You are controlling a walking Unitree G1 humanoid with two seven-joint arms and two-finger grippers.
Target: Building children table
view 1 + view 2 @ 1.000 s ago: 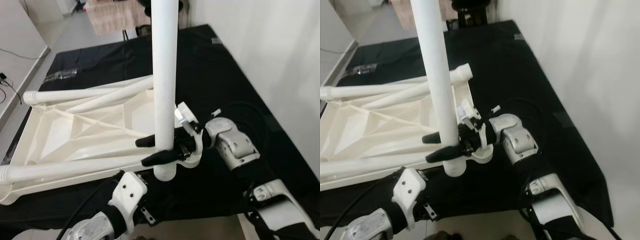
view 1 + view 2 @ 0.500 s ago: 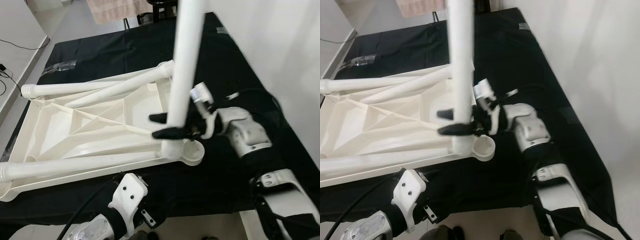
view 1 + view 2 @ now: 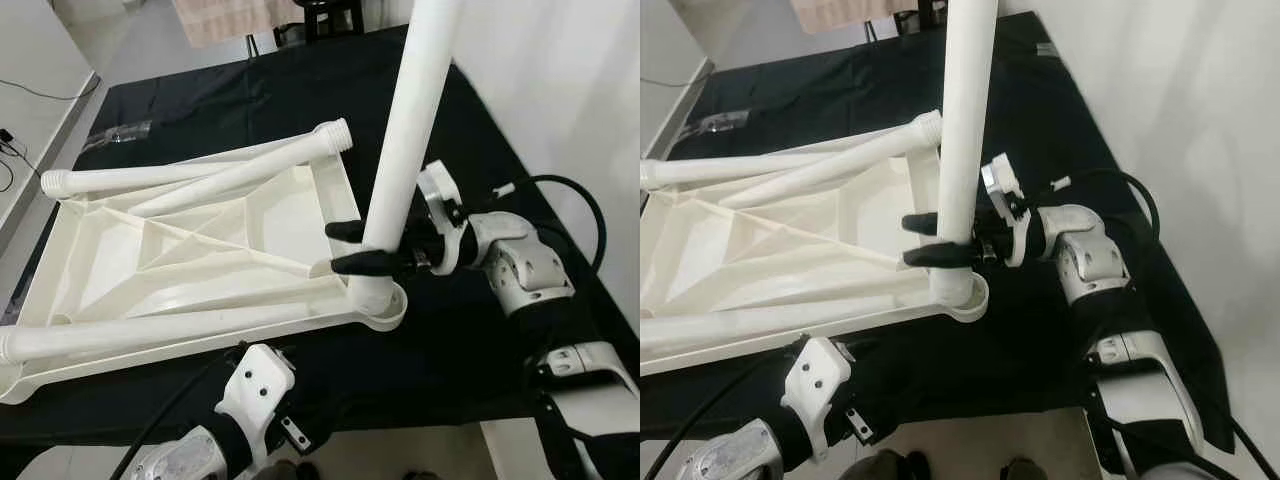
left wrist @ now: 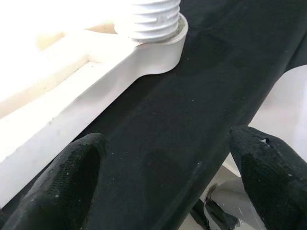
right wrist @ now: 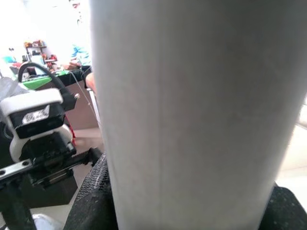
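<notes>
My right fingers point(image 3: 350, 247) squeeze the tall white leg point(image 3: 405, 150), standing up over the corner hole point(image 3: 385, 303) of the flipped tabletop point(image 3: 200, 260), while my left fingers point(image 4: 76, 177) wait open below.

White tabletop point(image 3: 190, 260) lying upside down on black cloth, white leg point(image 3: 405, 160) upright in its near corner socket

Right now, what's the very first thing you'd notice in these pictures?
A tall white table leg stands up at the near right corner socket of an upside-down white tabletop, gripped low down by the right gripper. Three more legs lie flat on the tabletop, which rests on a black cloth. The left gripper hovers open by the tabletop's near edge.
</notes>
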